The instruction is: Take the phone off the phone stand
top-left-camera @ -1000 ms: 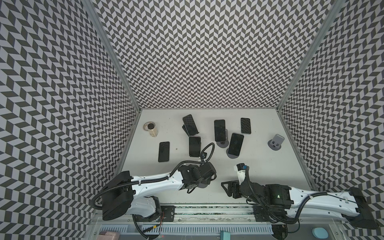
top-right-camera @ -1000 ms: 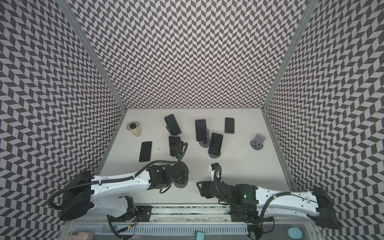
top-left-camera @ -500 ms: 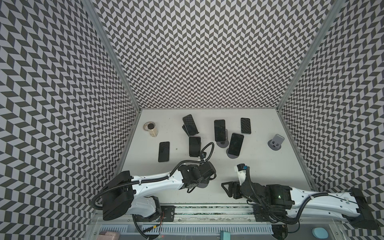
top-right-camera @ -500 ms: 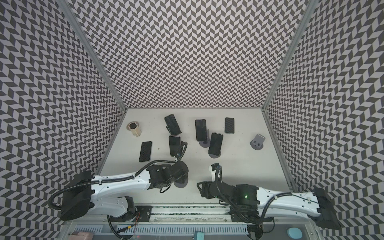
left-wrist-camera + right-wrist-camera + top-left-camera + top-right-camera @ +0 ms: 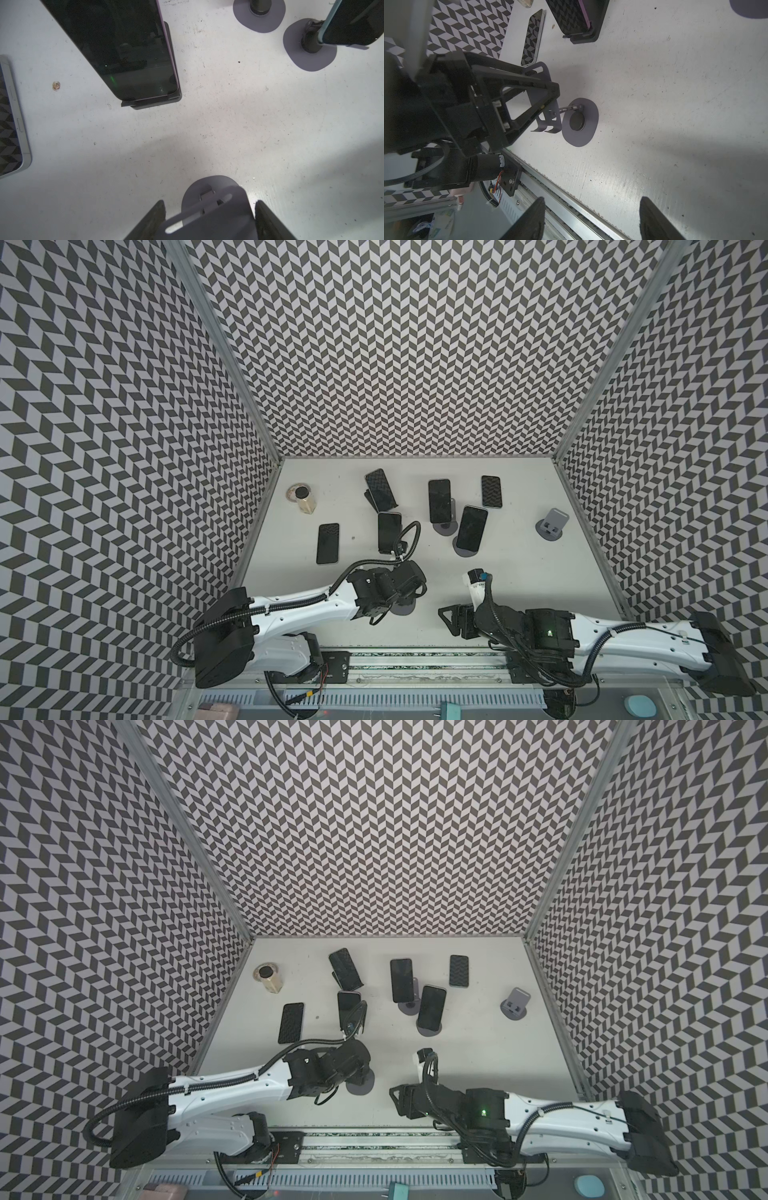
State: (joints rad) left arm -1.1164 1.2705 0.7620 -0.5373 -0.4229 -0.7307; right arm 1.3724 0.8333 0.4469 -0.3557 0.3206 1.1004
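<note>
The left claw (image 5: 209,202) seems clamped on the phone stand (image 5: 207,182) by its plate; the right claw (image 5: 591,199) hangs part-open over the desk (image 5: 675,104), holding nothing.

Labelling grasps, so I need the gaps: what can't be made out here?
- Left gripper: hidden beneath its own wrist in both top views.
- Whether it presses the empty stand plate: left wrist view, contact shadowed, cut by edge.
- Capped container: too small in top views.
</note>
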